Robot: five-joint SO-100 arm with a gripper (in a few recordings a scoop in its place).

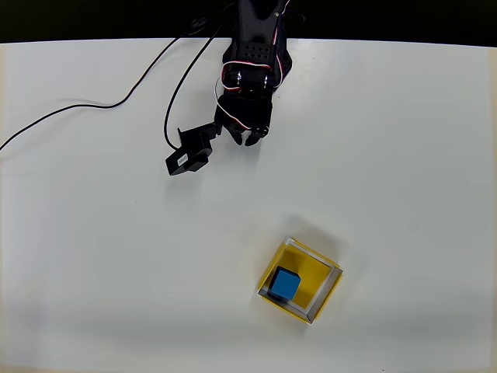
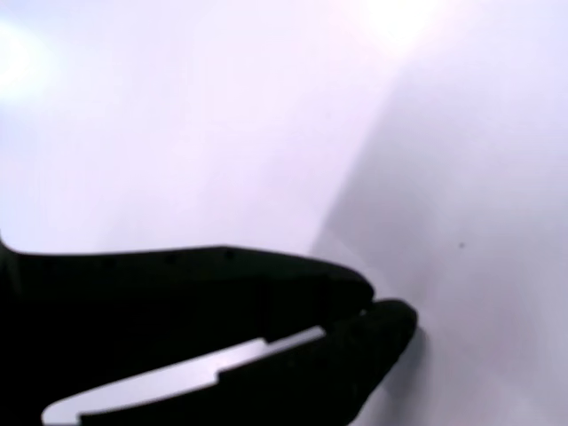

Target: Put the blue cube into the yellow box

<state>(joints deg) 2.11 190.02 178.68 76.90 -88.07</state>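
Observation:
The blue cube (image 1: 285,284) rests inside the yellow box (image 1: 312,263), toward the box's lower left corner, in the overhead view. The box sits tilted on the white table at the lower right of centre. My black gripper (image 1: 243,137) hangs far from it near the table's back edge, well up and left of the box. In the wrist view the gripper (image 2: 377,311) has its dark fingertips (image 2: 390,321) touching, shut with nothing between them, over bare white table.
A black wrist camera block (image 1: 189,153) juts out left of the gripper. Thin black cables (image 1: 132,93) trail across the back left of the white table (image 1: 93,256). The table's back edge meets a dark band at the top.

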